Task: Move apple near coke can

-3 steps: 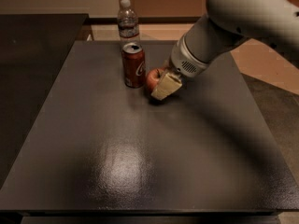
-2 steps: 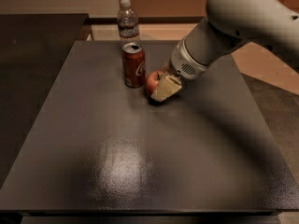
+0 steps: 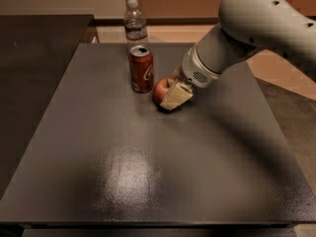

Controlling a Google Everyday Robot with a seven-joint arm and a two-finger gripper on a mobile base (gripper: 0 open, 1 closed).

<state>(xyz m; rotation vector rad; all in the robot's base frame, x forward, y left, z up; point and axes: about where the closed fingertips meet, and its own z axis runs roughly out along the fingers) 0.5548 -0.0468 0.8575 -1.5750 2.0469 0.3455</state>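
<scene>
apple (image 3: 160,89) on table (image 3: 148,177), just right of coke can (image 3: 141,69), not quite touching | gripper (image 3: 168,94) right of can, opening against apple | water bottle (image 3: 134,26) behind can

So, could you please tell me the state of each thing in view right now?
coke can: upright on the table.
apple: just right of the coke can, with the gripper against it.
water bottle: upright, capped, behind the coke can.
gripper: down at the apple's right side.
</scene>
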